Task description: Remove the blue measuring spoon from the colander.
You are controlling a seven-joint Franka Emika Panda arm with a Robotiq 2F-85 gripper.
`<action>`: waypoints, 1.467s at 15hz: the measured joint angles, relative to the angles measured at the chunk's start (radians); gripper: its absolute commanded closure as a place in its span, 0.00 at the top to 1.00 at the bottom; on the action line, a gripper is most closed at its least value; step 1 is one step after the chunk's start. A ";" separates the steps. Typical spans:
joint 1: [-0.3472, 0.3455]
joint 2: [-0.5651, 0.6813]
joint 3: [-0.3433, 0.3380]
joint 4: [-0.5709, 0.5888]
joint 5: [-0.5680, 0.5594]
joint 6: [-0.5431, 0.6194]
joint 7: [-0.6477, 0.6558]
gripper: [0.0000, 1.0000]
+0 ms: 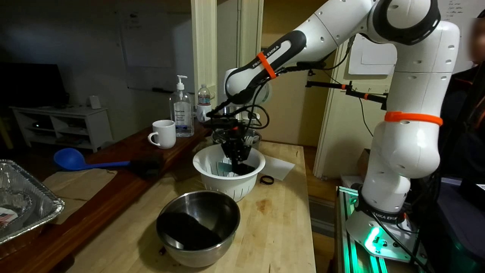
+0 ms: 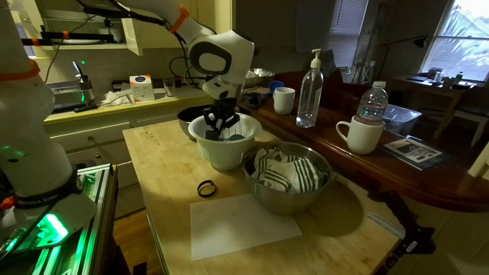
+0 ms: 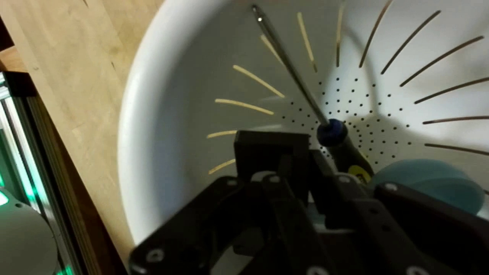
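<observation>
The white colander (image 1: pixel 223 186) stands on the wooden table and shows in both exterior views (image 2: pixel 225 152); its rim (image 3: pixel 138 126) fills the left of the wrist view. My gripper (image 3: pixel 301 162) points down inside the colander, fingers close together. They look closed on the edge of a black block (image 3: pixel 272 138), though dark on dark hides the contact. A light-blue rounded piece (image 3: pixel 428 182), apparently the measuring spoon, lies in the colander on the right finger's outer side, partly hidden; it also shows in an exterior view (image 2: pixel 237 137). A bit of light blue shows between the fingers.
A screwdriver (image 3: pixel 296 70) lies in the colander. Steel bowls stand on both sides, one with something dark inside and one with a striped cloth (image 2: pixel 288 202). A black ring (image 2: pixel 206 189) and paper sheet (image 2: pixel 244 225) lie nearby. Mugs, bottles and a blue ladle (image 1: pixel 70 159) occupy the raised ledge.
</observation>
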 measured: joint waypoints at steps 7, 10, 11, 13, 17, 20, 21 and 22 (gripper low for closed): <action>-0.017 -0.183 -0.015 -0.069 -0.032 0.003 -0.023 0.04; -0.019 -0.244 0.002 -0.050 -0.184 -0.002 -0.025 0.04; -0.020 -0.266 0.015 -0.036 -0.239 -0.014 -0.018 0.04; -0.020 -0.306 0.051 0.009 -0.337 -0.045 -0.003 0.04; -0.012 -0.349 0.135 0.108 -0.453 -0.094 0.011 0.15; -0.015 -0.346 0.129 0.102 -0.453 -0.094 0.010 0.15; -0.016 -0.343 0.125 0.101 -0.453 -0.094 0.009 0.15; -0.018 -0.341 0.125 0.101 -0.453 -0.094 0.008 0.15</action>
